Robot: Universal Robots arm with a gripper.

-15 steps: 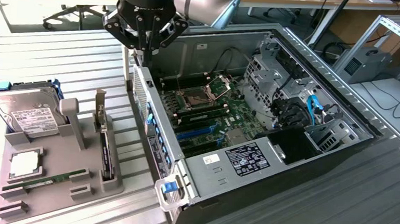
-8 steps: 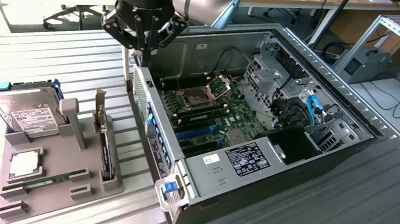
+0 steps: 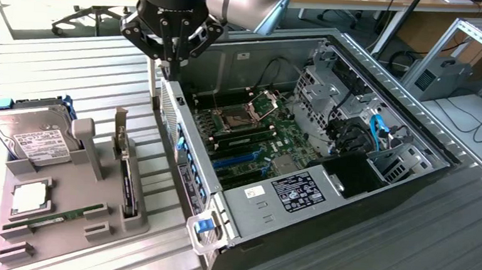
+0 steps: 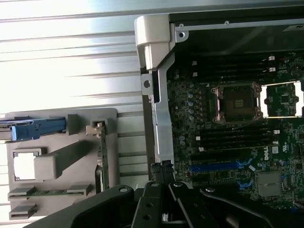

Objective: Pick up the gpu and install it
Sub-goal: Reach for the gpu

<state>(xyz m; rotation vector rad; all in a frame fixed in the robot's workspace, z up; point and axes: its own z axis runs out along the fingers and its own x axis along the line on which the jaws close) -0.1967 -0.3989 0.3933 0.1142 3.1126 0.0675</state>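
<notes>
Exterior view: gripper [image 3: 171, 60] hangs over the far corner of the open PC case [image 3: 179, 125], above its perforated wall, fingers pressed together, nothing between them. The gpu [image 3: 126, 172] is not yet picked up. It stands on edge in a slot of the grey fixture [image 3: 59, 224], just beside the case on the exterior view's left, silver bracket end uppermost at its far end. From the gripper it lies down and toward the exterior view's left and near side; its long axis runs roughly parallel to that case wall. A hard drive [image 3: 35, 138] sits further left on the same fixture. Blue expansion slots [image 3: 239, 157] are bare on the motherboard [image 3: 258, 136]. Wrist view: gripper [image 4: 163, 170] closed and empty, tips over the silver case wall [image 4: 161, 118]. The gpu [image 4: 101, 152] appears as a thin green edge across that wall from the motherboard [image 4: 228, 142]. This view gives the sideways offset and axis alignment; the exterior view gives the height gap.
</notes>
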